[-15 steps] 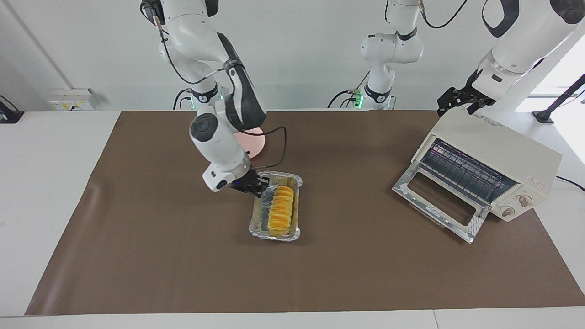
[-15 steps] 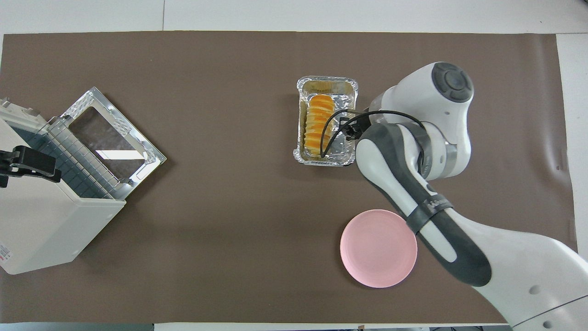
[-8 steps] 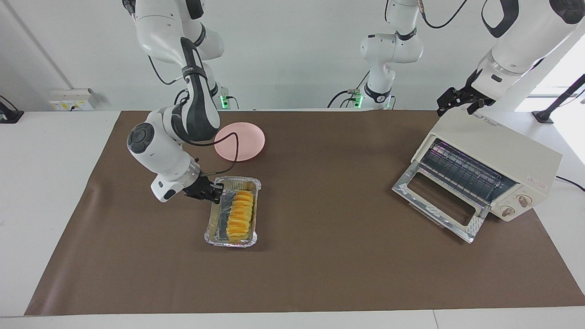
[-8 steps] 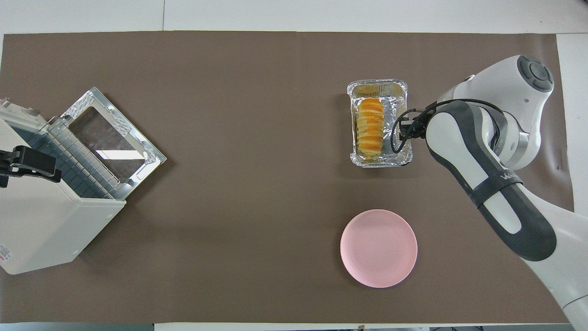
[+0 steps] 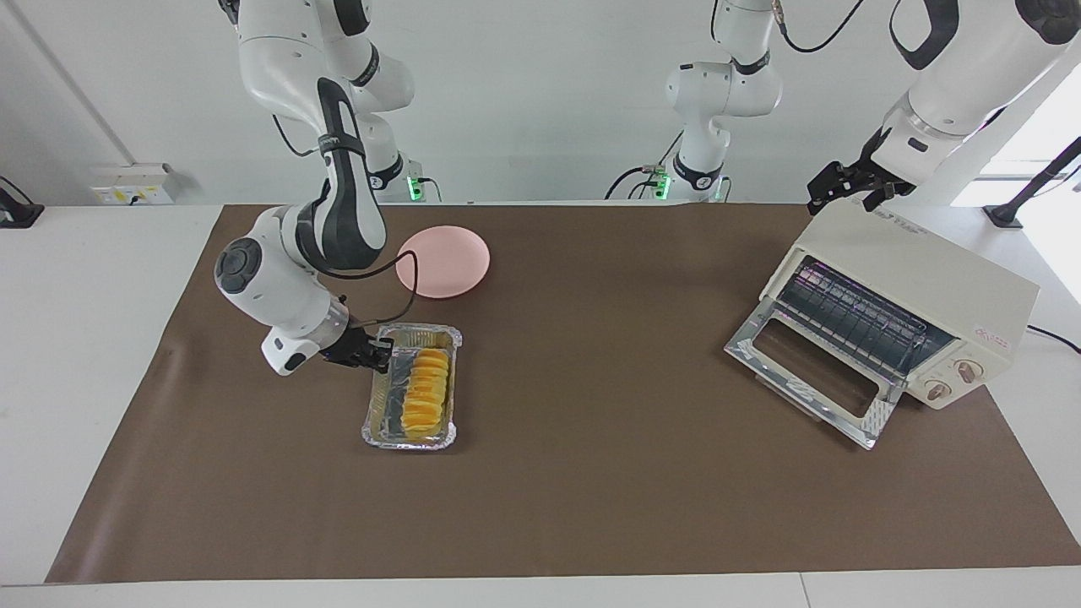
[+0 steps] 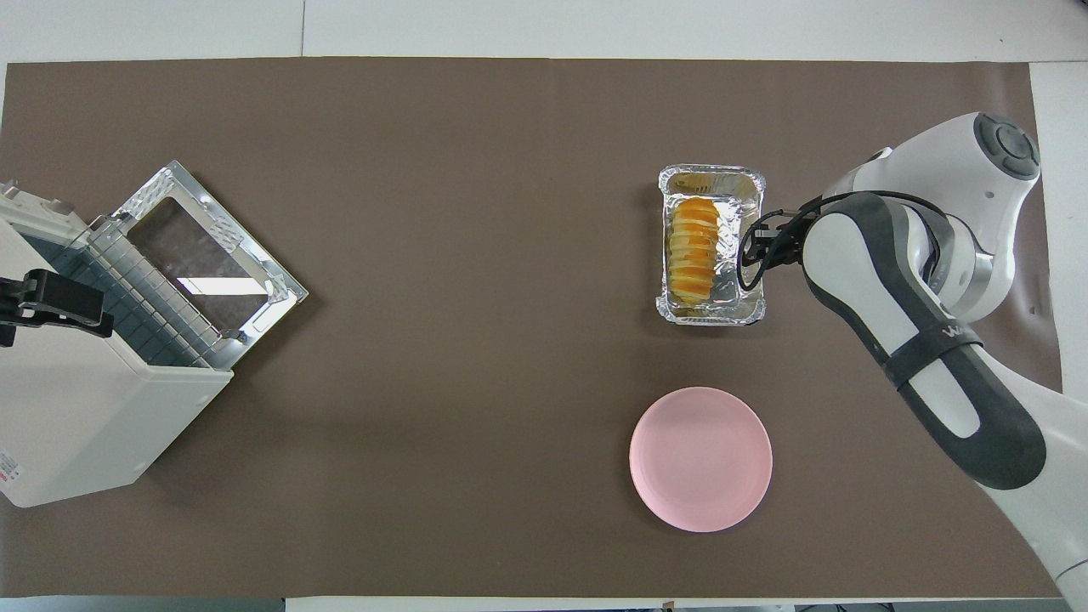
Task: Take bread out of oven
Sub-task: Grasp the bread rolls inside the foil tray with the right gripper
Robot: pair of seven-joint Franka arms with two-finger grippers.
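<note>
bread [image 5: 425, 387] out (oven [image 5: 895, 312] open)

One cam sits high across the table [image 5: 591, 507] facing me, the other looks steeply down from above my end; both catch the whole brown mat [image 6: 476, 110].

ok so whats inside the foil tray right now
The bread lies lengthwise in the foil tray, with bare foil beside it. What is under the loaf is covered.
</note>
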